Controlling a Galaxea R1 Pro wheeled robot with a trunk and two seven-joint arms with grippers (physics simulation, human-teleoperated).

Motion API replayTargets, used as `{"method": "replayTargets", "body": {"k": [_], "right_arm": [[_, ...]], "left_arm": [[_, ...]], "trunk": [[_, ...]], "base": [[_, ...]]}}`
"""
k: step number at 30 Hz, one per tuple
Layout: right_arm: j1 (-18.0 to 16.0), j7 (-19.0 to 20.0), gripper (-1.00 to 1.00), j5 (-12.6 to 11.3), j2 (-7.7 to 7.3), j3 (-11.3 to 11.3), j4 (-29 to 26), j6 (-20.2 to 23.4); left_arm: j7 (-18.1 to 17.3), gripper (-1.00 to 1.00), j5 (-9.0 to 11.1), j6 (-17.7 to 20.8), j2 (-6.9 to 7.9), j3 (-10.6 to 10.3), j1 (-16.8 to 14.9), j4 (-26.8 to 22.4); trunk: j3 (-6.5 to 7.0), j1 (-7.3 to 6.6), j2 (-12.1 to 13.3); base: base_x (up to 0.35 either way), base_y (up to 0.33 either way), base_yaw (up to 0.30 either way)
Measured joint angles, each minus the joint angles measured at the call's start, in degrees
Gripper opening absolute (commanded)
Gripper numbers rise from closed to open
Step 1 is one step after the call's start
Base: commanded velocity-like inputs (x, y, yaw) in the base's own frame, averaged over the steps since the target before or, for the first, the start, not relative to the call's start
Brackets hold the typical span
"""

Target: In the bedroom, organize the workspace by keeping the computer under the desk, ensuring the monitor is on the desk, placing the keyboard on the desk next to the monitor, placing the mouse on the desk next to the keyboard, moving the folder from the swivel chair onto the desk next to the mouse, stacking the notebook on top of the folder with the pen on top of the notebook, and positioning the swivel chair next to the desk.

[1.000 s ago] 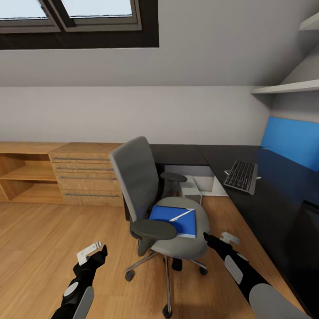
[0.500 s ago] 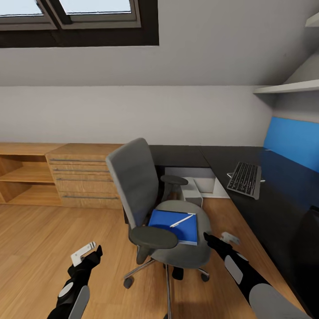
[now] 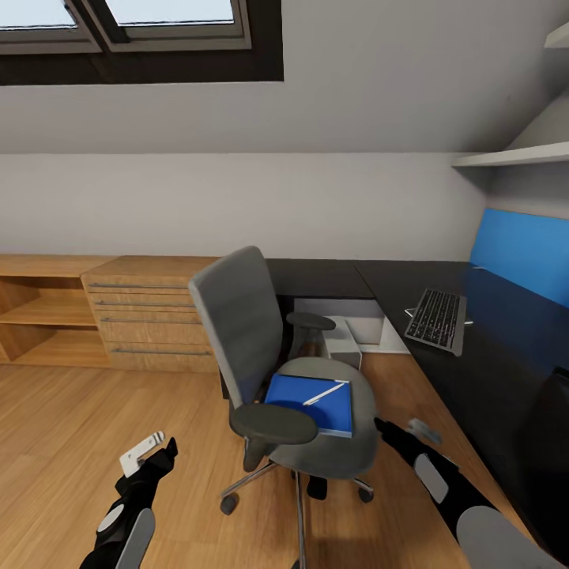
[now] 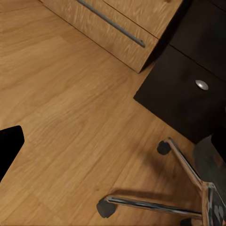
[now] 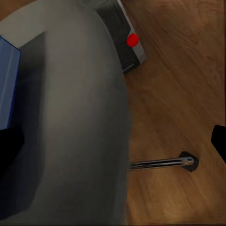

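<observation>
Head view: I'm facing the swivel chair (image 3: pixel 273 371), which stands out from the desk (image 3: pixel 482 371) w/ its seat turned right, toward the desk. The folder (image 3: pixel 310 405) lies flat on the seat and the pen (image 3: pixel 324 392) lies across it; a notebook under the pen I can't make out. Keyboard (image 3: pixel 435 319) is already on the desk top, near the blue panel (image 3: pixel 521 253). The computer (image 3: pixel 341 340) sits on the floor under the desk, behind the chair. My left gripper (image 3: pixel 146 454) hangs low over the floor, well apart from the chair; my right gripper (image 3: pixel 411 433) is just beside the seat's edge, between chair & desk. Finger gap on either: can't tell from here.

Left wrist view: wood floor, chrome chair base (image 4: pixel 186 188) w/ castors, a black drawer w/ silver knob (image 4: pixel 201 84). Fingers barely in frame, so spread unclear.

Right wrist view: grey seat close up, a blue folder edge (image 5: pixel 7 89), computer w/ red button (image 5: pixel 133 40). Dark finger tips at both frame edges, so prob. wide, nothing held.

Step in hand, I judge: going for the folder/pen on the seat. Next calls for bringing the right arm up & over the seat rim, then down onto the pen w/o nudging the chair, which rolls.
</observation>
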Motion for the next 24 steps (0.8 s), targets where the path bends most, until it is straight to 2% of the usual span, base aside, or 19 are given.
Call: {"method": "replayTargets", "body": {"k": [5,10,24], "right_arm": [[0.0,0.57,1.0,-1.1,-0.7,-1.22,-0.11,1.96],[0.0,3.09,1.0,-1.51,-1.05,-1.69,-0.13,3.45],[0.01,5.52,1.0,-1.61,-1.13,-1.85,-0.18,3.98]], "left_arm": [[-0.04,1.0,0.12,0.0,0.0,0.2,0.0,-0.03],[-0.05,1.0,0.16,0.0,0.0,0.28,0.0,-0.02],[-0.06,1.0,0.17,0.0,-0.04,0.22,0.0,-0.04]], "trunk": [[0.0,0.0,0.0],[0.0,0.0,0.0],[0.0,0.0,0.0]], "base": [[0.0,0.0,0.0],[0.0,0.0,0.0],[0.0,0.0,0.0]]}}
